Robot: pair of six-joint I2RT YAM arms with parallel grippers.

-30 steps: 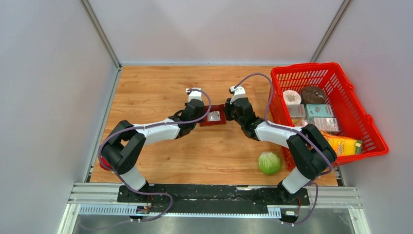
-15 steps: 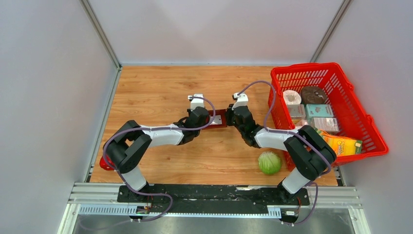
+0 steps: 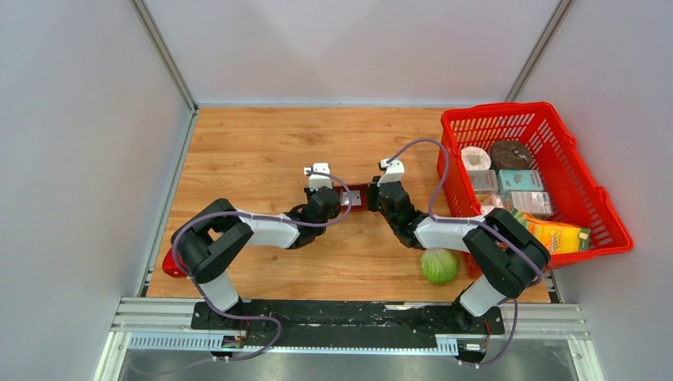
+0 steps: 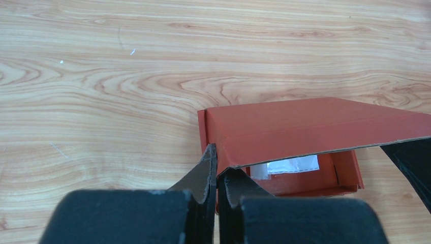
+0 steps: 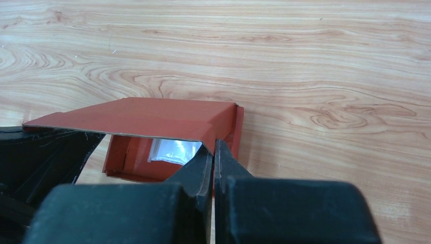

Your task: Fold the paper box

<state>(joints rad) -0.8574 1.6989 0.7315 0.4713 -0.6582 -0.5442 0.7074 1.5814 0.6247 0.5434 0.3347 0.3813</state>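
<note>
Wood-grain tabletop (image 3: 254,151) filled both wrist views, w/ grey walls round it in the top view. Nearest each lens, the fingers were pinched almost together. The left gripper (image 4: 217,165) was clamped narrow on one near corner of the paper box (image 4: 305,124), and the right gripper (image 5: 213,151) was likewise narrow on the opposite corner of the same upper panel. The box sat directly btwn the two grippers, just ahead of the fingertips. Its top panel was raised like a lid over an open-fronted tray, w/ a white slip (image 4: 284,166) inside, under the panel. Couldn't tell whether the box base rested on the wood or hung slightly.

Step in hand, as I judged it, was bringing the raised panel over to close the shape. Done well, both arms would move in sync, same height & rate, so the thin card wouldn't twist or tear at the pinch pts. Grip was best kept on the panel edge only, not the side wall below it. The fold should follow the existing crease, not force a new one. The card looked light & springy, so it prob needed holding after the fold.

Farther out, past the right gripper's outer side, were a green cabbage (image 3: 439,265) and then a red basket (image 3: 492,110) w/ groceries, well apart from the box.
</note>
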